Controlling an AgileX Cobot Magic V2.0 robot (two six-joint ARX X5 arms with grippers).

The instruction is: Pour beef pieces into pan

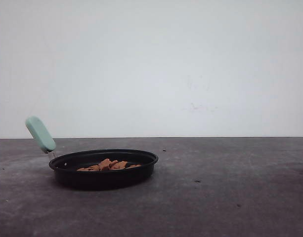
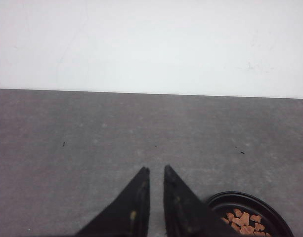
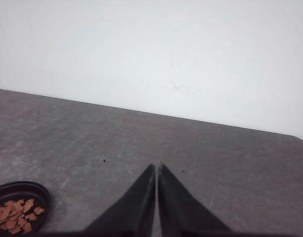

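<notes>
Grey, speckled table under a plain white wall, and the pan sits on it toward the left of the front view, mint handle tilted up and away at its left. Beef pieces lie in a low heap inside the pan, on its floor. From the left wrist, the left gripper hangs above bare table, its 2 dark fingers nearly together with just a thin slit between the tips and nothing in them; the pan and beef sit just beside the right-hand finger. From the right wrist, the right gripper has its fingers pressed closed, empty, and the pan lies well off past its left-hand finger.
</notes>
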